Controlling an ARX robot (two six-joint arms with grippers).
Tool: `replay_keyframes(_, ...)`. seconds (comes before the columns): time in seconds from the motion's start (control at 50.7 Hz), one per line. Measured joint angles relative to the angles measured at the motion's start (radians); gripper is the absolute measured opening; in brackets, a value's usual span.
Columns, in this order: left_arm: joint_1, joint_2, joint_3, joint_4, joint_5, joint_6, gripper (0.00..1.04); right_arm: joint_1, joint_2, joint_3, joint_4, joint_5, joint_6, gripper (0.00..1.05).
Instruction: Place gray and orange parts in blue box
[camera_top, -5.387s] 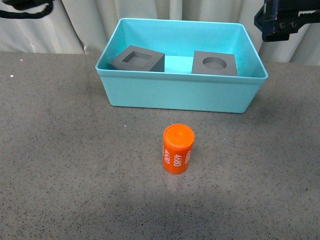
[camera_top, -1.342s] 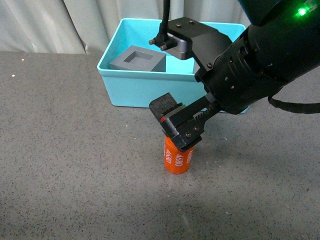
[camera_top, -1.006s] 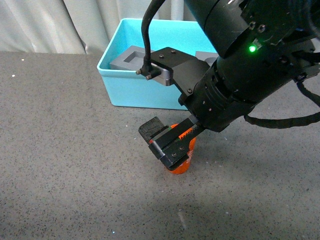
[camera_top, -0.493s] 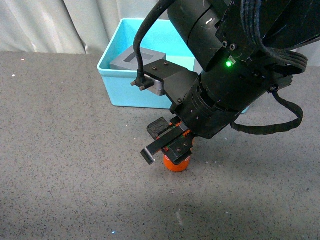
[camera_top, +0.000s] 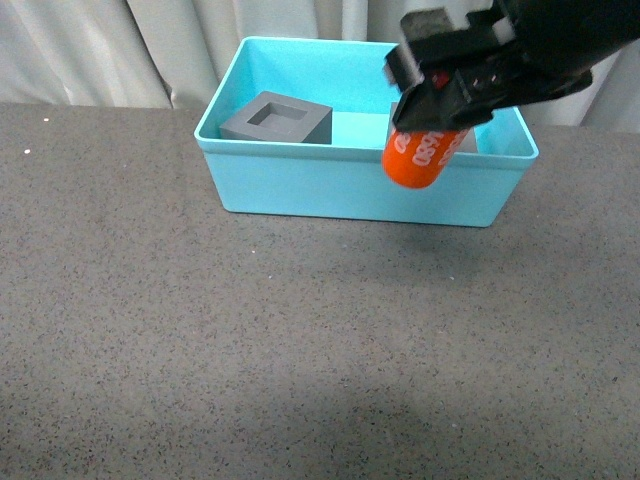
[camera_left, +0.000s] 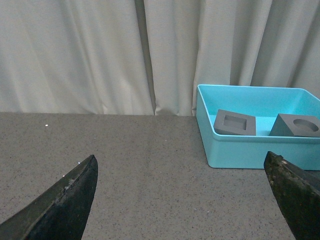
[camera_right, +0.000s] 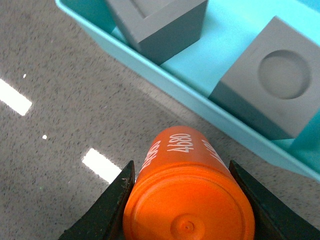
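The left hand (camera_left: 180, 162) hangs above the speckled counter (camera_top: 200, 330) with its fingers (camera_left: 70, 200) spread wide and nothing between them. Further right, the blue box (camera_top: 350, 190) stands at the back of the counter before a pale curtain (camera_top: 170, 50). A gray cube with a square recess (camera_top: 276, 117) lies in its left part, and a gray cube with a round recess (camera_right: 280, 85) in its right part. The right hand (camera_top: 442, 82) grips the orange cylinder (camera_top: 425, 155), which is tilted, clear of the counter, and overlaps the box's near rim towards the right.
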Motion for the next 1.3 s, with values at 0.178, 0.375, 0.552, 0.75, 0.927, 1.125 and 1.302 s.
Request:
replay_keyframes(0.178, 0.0, 0.0, 0.0, 0.0, 0.0, 0.0, 0.98, -0.039, 0.047, 0.151, 0.001, 0.0, 0.003, 0.45)
replay_keyframes(0.375, 0.0, 0.0, 0.0, 0.0, 0.0, 0.0, 0.98, -0.04, 0.174, 0.301, -0.022, 0.017, 0.0, 0.45)
replay_keyframes(0.552, 0.0, 0.0, 0.0, 0.0, 0.0, 0.0, 0.98, -0.037, 0.319, 0.422, -0.057, 0.016, -0.002, 0.45)
replay_keyframes(0.75, 0.0, 0.0, 0.0, 0.0, 0.0, 0.0, 0.98, -0.031, 0.441, 0.55, -0.112, 0.008, -0.002, 0.45)
replay_keyframes(0.927, 0.0, 0.0, 0.0, 0.0, 0.0, 0.0, 0.98, -0.018, 0.518, 0.633, -0.152, 0.013, 0.004, 0.45)
replay_keyframes(1.125, 0.0, 0.0, 0.0, 0.0, 0.0, 0.0, 0.98, -0.005, 0.603, 0.705, -0.203, 0.02, 0.019, 0.45)
replay_keyframes(1.302, 0.0, 0.0, 0.0, 0.0, 0.0, 0.0, 0.98, -0.004, 0.661, 0.769, -0.264, 0.037, 0.031, 0.45)
